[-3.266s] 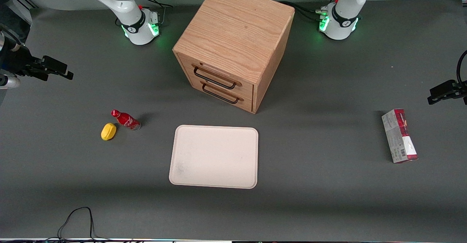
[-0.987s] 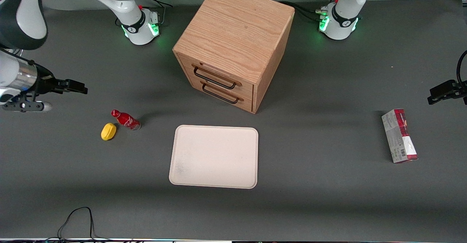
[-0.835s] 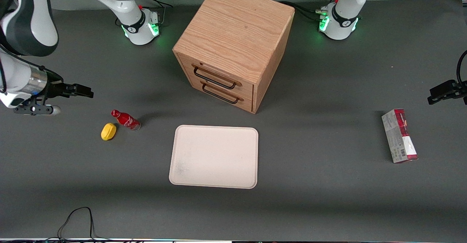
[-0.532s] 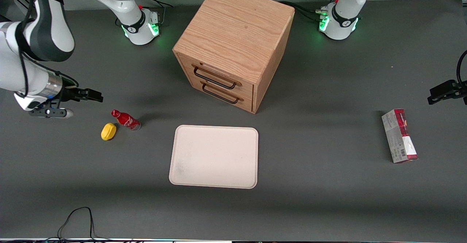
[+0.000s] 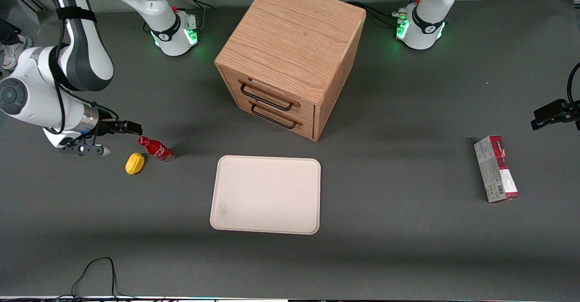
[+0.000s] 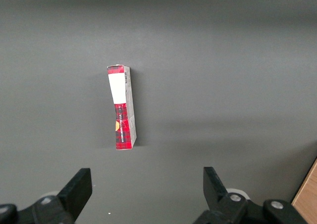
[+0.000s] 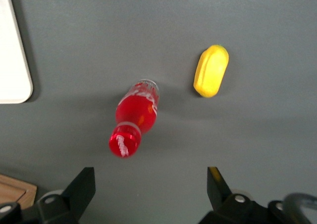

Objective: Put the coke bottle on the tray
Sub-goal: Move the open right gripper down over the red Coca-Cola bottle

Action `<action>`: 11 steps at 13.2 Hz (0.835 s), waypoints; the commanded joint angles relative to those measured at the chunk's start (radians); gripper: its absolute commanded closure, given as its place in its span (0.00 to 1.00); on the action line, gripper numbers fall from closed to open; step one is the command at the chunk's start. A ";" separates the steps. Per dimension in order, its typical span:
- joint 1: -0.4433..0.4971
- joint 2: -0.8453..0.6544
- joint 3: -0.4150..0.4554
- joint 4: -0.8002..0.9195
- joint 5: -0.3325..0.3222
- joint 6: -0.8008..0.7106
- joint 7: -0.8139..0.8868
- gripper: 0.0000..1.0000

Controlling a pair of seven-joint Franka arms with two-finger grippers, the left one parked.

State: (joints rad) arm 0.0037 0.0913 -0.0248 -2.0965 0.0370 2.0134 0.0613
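Small red coke bottle (image 5: 156, 148) with red cap, white script and clear base: stood upright on the dark grey tabletop (image 5: 389, 229), toward the working arm's end, not on the tray and touched by nothing. Yellow lemon-shaped object (image 5: 134, 163): lay just beside the bottle, slightly nearer the front camera, the two apart. Large flat rectangular tray (image 5: 266, 194), pale cream-pink with rounded corners and a low rim: lay near the middle of the tabletop, well apart from the bottle, nothing on it. Right arm's black two-finger gripper (image 5: 127, 127): hung above the tabletop, well higher than the bottle's cap; in the right wrist view its jaws were spread wide and held nothing, with the bottle (image 7: 132, 119) seen between and below them. Oak-coloured wooden two-drawer cabinet (image 5: 290, 57) with black wire handles: stood farther from the front camera than the tray, both drawers closed. Red-and-grey carton (image 5: 495, 168): lay flat toward the parked arm's end of the tabletop, well apart from everything else.
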 commanded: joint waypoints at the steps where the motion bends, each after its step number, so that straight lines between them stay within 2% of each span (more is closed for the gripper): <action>1: 0.004 0.019 0.019 0.006 0.000 0.027 0.060 0.00; 11: 0.041 0.097 0.023 0.023 0.000 0.140 0.106 0.00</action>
State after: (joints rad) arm 0.0310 0.1737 0.0003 -2.0931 0.0370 2.1447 0.1432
